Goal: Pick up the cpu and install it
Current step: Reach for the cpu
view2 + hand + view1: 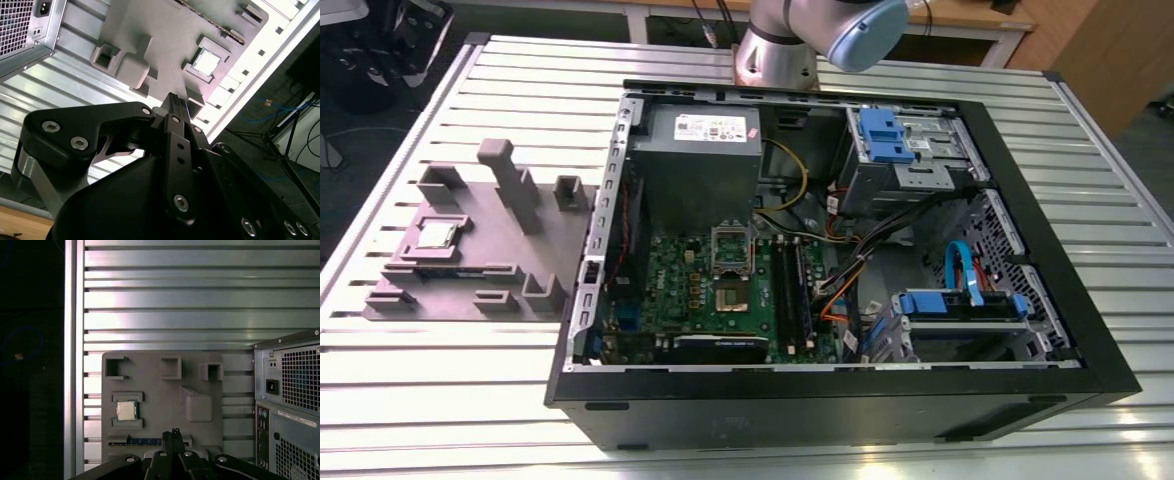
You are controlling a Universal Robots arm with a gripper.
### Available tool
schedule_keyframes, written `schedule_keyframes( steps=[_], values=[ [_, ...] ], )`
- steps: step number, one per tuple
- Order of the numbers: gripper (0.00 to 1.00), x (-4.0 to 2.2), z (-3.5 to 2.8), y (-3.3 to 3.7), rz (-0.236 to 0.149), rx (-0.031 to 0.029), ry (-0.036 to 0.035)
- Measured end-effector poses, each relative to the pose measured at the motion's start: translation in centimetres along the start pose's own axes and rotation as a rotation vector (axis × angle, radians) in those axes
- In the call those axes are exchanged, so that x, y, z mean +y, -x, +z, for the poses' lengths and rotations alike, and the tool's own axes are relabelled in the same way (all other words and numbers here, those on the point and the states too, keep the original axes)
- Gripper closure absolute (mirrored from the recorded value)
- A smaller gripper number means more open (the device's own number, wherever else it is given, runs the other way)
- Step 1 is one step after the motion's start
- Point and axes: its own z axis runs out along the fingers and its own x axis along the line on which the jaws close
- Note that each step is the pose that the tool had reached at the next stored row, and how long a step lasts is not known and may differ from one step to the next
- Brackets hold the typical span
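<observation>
A: One CPU (438, 236), silver face up, nested in the grey fixture block (500, 268), off the exterior view's left of the open computer case (854, 400).
B: And the gripper (171, 432) (176, 97)?
A: Pinched closed on nothing, well above that chip in both wrist views.
B: Hazards?
A: Possibly a skewed grab on the thin rim. Further right, possibly bent socket pins on the motherboard (674, 270).

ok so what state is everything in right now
cpu, lying flat in its pocket on the grey holder, not picked up
hand, shut, empty, clear of the holder and touching nothing
computer case, lying on its side, side panel off, insides open to view
board socket, looks empty, no chip seated
</observation>
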Motion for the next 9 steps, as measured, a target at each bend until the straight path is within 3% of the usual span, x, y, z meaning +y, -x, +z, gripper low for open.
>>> schedule_keyframes(
  steps=[9],
  values=[
    [0.89,0.0,0.01,-0.19,0.0,0.0,0.0]
  ],
)
